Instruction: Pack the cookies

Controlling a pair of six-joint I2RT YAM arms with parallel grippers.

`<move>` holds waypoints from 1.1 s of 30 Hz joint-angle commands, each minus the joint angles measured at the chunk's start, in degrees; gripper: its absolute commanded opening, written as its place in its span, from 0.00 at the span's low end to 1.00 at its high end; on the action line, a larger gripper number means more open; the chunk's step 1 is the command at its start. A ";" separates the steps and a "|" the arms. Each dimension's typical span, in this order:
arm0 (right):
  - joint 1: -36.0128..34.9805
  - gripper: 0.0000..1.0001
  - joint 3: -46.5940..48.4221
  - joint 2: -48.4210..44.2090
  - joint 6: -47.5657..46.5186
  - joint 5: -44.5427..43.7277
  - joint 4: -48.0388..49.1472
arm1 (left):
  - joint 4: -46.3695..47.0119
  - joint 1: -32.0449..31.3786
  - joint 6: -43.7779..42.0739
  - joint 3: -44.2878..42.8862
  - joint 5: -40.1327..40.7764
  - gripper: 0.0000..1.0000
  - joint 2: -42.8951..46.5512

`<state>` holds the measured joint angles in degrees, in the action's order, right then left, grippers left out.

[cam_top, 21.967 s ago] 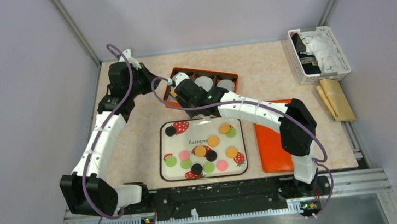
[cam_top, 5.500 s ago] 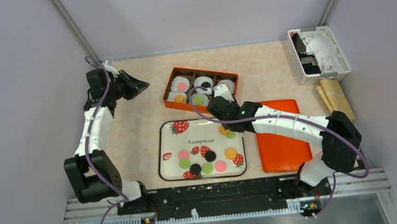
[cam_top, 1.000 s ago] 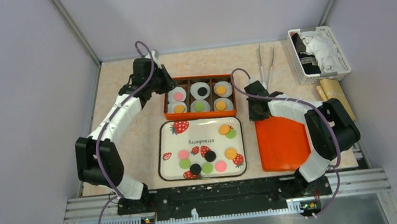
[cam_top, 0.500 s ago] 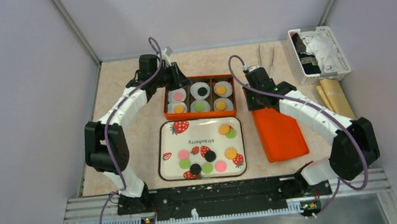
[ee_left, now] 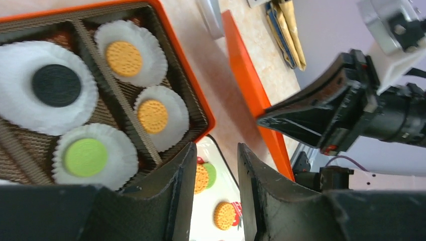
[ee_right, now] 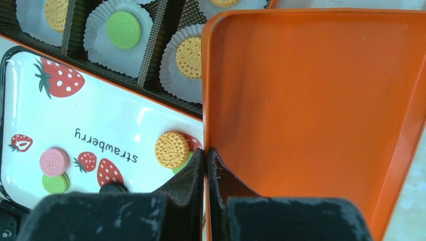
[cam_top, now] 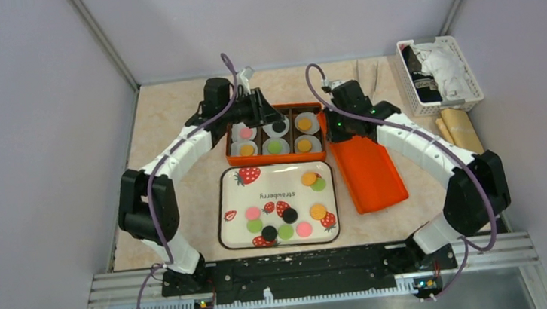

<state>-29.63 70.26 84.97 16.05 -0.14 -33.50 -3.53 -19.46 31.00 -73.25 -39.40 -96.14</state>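
The right jaws clamp the rim of the orange lid (ee_right: 311, 100), a cookie (ee_right: 172, 149) on the tray (ee_right: 125, 120) just beside them, while the left jaws stand apart, empty, near the box (ee_left: 200, 95).

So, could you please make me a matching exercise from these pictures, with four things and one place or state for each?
Things:
1. orange lid
2. strawberry tray
3. white basket
4. left tool

Places or states:
A. open, holding nothing
B. at the far right corner of the table
C. carries loose cookies
D. pinched at its rim by the right tool

Pairs: 1-D, 2-C, 3-B, 4-A
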 commanded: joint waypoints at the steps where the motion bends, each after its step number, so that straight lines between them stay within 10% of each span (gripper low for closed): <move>1: -0.76 0.00 3.98 1.87 -0.59 4.71 5.26 | 7.23 -4.44 2.22 1.21 0.15 0.43 0.99; 33: -3.29 0.00 4.14 3.39 0.82 10.87 8.89 | 19.38 -9.69 8.13 3.15 -0.12 0.44 -7.44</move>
<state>-31.35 71.37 88.20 16.29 9.08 -28.12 10.70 -28.53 37.95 -70.28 -39.11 -105.27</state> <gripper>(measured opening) 0.007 0.452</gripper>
